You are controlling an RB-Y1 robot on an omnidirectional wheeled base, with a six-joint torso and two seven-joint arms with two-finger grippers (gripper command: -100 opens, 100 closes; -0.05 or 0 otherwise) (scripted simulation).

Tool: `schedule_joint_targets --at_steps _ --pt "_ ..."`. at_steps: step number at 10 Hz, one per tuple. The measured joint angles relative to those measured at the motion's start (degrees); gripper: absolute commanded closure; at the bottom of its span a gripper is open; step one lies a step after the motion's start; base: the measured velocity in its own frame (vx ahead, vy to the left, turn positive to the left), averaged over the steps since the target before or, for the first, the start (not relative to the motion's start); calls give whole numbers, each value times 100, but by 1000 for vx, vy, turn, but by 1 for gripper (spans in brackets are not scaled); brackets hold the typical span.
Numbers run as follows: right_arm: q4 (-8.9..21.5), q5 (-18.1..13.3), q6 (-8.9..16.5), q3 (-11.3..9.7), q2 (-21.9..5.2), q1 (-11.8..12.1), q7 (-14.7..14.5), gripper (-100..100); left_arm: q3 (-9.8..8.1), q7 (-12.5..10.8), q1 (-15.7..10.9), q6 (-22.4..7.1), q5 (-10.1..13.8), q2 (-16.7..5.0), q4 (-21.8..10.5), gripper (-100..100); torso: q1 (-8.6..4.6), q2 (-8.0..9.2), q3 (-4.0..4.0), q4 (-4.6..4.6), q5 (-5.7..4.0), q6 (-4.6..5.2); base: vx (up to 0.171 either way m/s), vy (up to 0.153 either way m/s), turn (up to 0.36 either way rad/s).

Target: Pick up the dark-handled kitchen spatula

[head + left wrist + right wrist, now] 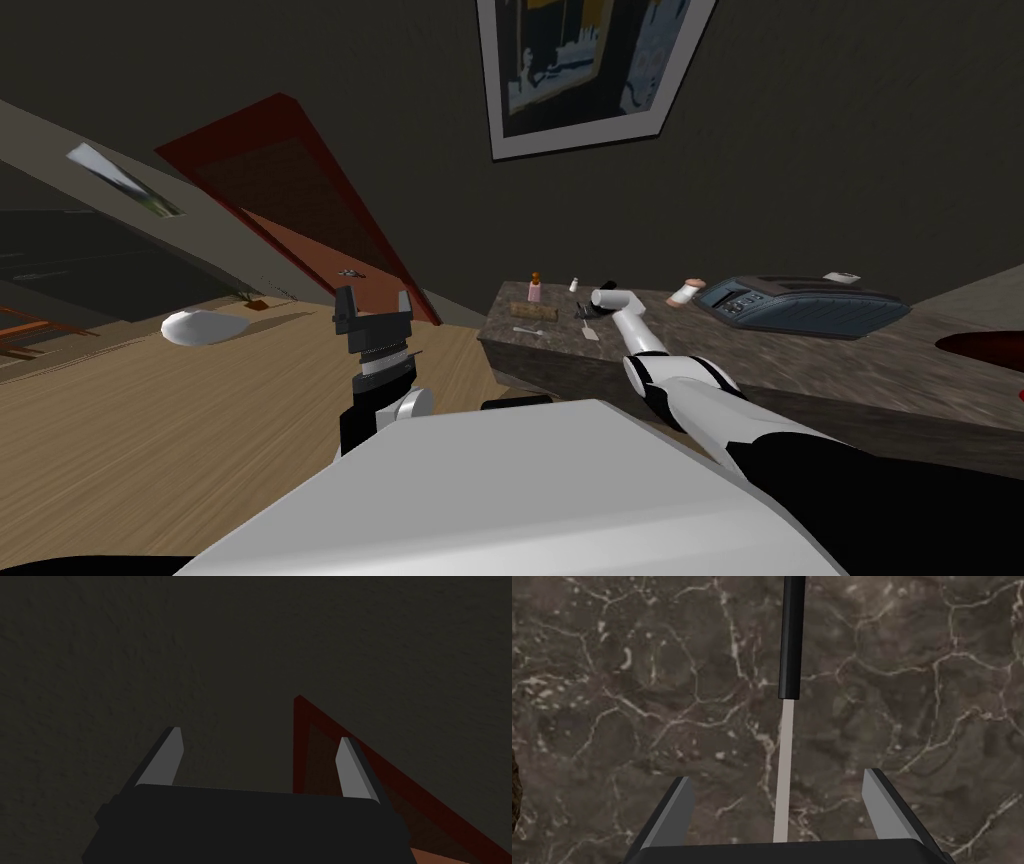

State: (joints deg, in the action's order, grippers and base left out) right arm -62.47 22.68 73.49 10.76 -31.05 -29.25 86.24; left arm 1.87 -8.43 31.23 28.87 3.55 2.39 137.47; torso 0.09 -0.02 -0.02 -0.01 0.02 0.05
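The right arm is the nearer one by far: it reaches out over the dark veined stone countertop [637,676] at about 1 o'clock from my chest, while the left gripper [373,303] hangs raised at about 11 o'clock, off the counter, its fingers spread wide on nothing. The right gripper [777,778] points down at the counter with its fingers [682,796] also fully apart and empty. The spatula [784,741] lies flat on the stone directly under it. Taking the line between the two fingers as 9-to-3, the tool's long axis runs 6-to-12, so it passes through the middle of the gap and square to the closing direction. The pale, thin shank sits between the fingers, and the black handle [790,636] continues beyond them toward 12. The blade end is hidden behind the gripper body. As I judge it, the alignment is already good. What remains is a straight descent until the fingertips flank the shank. A small shift toward 12 would put the grip on the thicker handle instead.
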Motion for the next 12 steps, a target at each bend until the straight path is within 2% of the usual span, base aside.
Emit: schedule_joint_targets --at_steps 1,4,5,6,9,10,12 --pt "89 21 167 23 -57 -55 110 -100 0 0 0 0 0 0 0 0 1 -1 -1 0 0 -1 14 18 6" --pt "407 106 402 88 -205 -197 239 -100 0 0 0 0 0 0 0 0 -1 0 0 0 0 0 10 18 12" --pt "418 110 429 92 -211 -201 255 0 0 0 0 0 0 0 0 0 -4 2 1 0 -1 0 0 0 0" --pt "416 109 426 91 -210 -200 253 -100 0 0 0 0 0 0 0 0 -7 4 2 1 -2 0 39 5 -26" --pt "581 72 141 138 -99 -69 107 -100 0 0 0 0 0 0 0 0 -6 -7 -5 -3 -3 1 32 9 -34" --pt "585 71 119 141 -95 -60 95 100 0 0 0 0 0 0 0 0 -6 0 0 0 -1 -1 0 0 0" --pt "583 72 121 141 -94 -63 98 100 0 0 0 0 0 0 0 0 -11 5 2 -1 -3 0 0 0 0"
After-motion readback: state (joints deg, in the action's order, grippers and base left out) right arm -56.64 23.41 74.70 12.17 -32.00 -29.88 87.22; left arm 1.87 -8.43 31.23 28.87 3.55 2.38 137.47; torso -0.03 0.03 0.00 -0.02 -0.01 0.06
